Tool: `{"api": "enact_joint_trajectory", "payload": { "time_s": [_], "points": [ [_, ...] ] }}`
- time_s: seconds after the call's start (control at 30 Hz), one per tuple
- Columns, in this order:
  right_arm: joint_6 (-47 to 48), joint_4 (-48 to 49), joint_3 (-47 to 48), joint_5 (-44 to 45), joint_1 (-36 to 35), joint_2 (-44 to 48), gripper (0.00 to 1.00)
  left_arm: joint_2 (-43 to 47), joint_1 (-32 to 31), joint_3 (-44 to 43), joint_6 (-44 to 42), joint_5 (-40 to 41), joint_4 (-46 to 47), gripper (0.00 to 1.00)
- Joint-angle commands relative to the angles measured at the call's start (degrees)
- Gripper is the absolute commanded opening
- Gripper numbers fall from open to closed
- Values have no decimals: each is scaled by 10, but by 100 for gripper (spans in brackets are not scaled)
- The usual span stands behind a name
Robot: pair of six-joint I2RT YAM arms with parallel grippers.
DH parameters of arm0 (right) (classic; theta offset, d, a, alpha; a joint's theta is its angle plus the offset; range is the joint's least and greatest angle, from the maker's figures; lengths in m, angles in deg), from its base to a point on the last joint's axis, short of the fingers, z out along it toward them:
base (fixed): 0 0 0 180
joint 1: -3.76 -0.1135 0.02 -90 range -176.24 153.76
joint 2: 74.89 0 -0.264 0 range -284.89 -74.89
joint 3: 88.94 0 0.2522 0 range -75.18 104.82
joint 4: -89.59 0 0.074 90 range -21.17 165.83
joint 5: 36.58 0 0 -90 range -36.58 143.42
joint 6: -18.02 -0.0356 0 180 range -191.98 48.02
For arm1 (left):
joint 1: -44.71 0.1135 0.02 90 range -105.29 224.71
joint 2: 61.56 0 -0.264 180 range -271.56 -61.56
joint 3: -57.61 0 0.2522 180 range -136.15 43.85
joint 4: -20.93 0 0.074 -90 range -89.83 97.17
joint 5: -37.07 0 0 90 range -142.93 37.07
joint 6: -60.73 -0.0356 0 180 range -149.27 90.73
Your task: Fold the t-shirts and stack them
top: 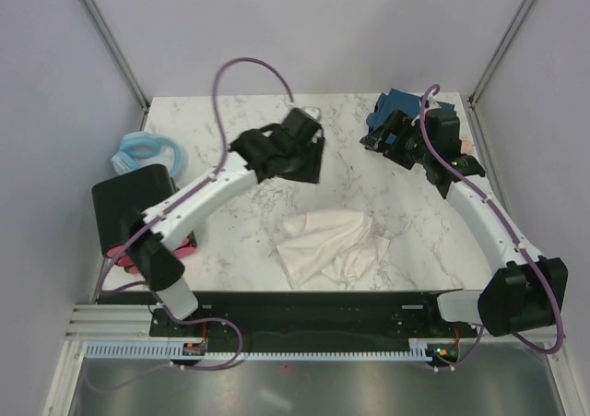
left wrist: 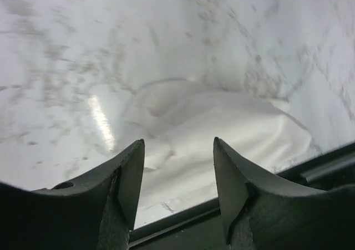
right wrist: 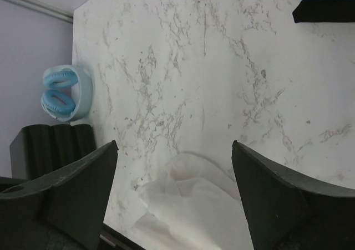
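left tool (left wrist: pixel 178 169) and right tool (right wrist: pixel 175 169) released, empty — cream shirt (top: pixel 327 245) crumpled on table (top: pixel 415 236), black box (top: pixel 124 206) contents unseen

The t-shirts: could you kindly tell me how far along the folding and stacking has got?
The teal t-shirt looks done. The cream-white t-shirt lies crumpled near the front edge; the teal t-shirt sits at the far right corner, apart from it. The left end effector and right end effector are open and empty. Folding the cream-white one and stacking it remain.
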State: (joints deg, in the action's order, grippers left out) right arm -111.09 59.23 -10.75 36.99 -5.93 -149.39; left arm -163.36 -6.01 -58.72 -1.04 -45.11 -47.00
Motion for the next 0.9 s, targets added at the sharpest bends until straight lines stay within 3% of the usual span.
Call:
{"api": "enact_joint_trajectory", "payload": {
  "time_s": [0.0,0.13,0.3,0.43,0.47,0.63,0.87],
  "points": [
    [13,-5,-13,-40,-8,-15,91,179,83,51,54,183,2,60],
    [6,21,-11,-65,-79,-38,87,279,119,103,125,301,-109,59],
    [-3,25,80,-73,-238,-130,87,425,168,213,181,301,-148,59],
    [21,-18,151,-77,-304,-183,87,417,175,200,319,329,-327,59],
    [26,-26,181,-86,-326,-206,87,419,180,204,321,325,-340,59],
    [47,-56,277,-107,-375,-274,88,466,206,256,404,299,-338,59],
    [96,-116,428,-136,-374,-350,89,387,210,227,400,325,-340,56]
  ]
}}
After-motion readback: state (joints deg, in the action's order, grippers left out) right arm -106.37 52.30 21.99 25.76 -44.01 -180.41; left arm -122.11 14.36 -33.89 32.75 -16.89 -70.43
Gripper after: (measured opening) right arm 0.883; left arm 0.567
